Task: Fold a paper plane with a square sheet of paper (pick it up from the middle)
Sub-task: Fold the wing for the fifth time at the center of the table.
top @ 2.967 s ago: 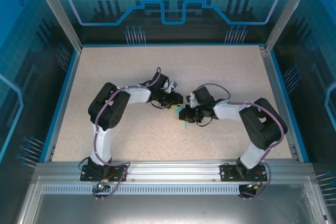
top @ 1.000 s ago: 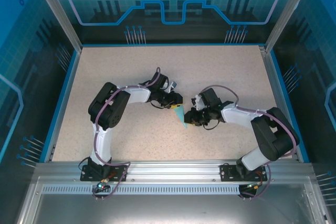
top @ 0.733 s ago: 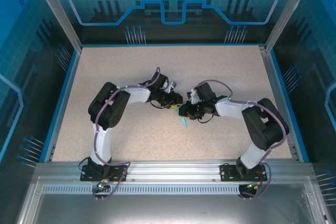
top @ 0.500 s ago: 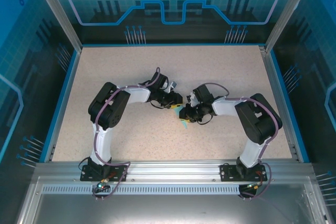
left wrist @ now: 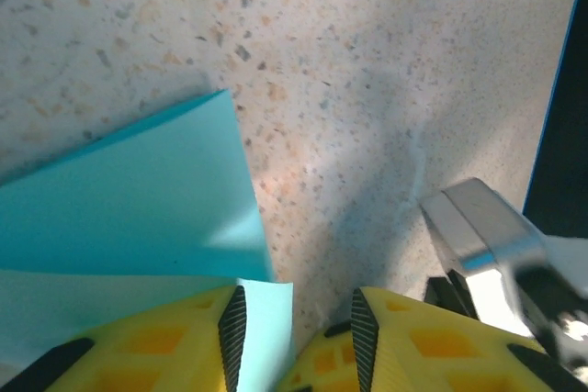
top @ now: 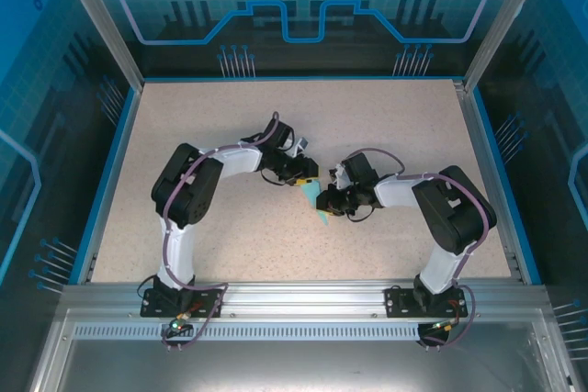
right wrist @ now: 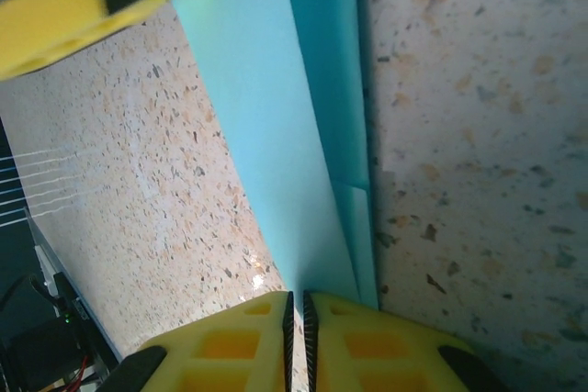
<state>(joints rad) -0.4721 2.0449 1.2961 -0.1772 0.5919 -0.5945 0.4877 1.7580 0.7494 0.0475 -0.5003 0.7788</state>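
Observation:
The light-cyan sheet of paper (top: 315,199) lies mid-table, folded into a slim pointed shape like a paper plane. Both grippers meet over it. My left gripper (top: 299,178) sits at its far end, and in the left wrist view (left wrist: 294,328) it is open, with a paper flap (left wrist: 266,319) resting against the inner side of the left finger (left wrist: 138,346). My right gripper (top: 329,201) comes in from the right. In the right wrist view (right wrist: 296,314) its jaws are pinched together on the long folded edge of the paper (right wrist: 276,107).
The speckled beige tabletop (top: 230,126) spreads around the arms inside a blue-rimmed enclosure (top: 119,135). The left gripper's yellow finger (right wrist: 83,6) shows at the top left of the right wrist view. A silver part of the right arm (left wrist: 487,245) sits close beside the left fingers.
The right gripper barely moved and stayed at the paper's edge. The left arm shifted slightly toward the far side. More of the paper shows between the grippers than half a second ago.

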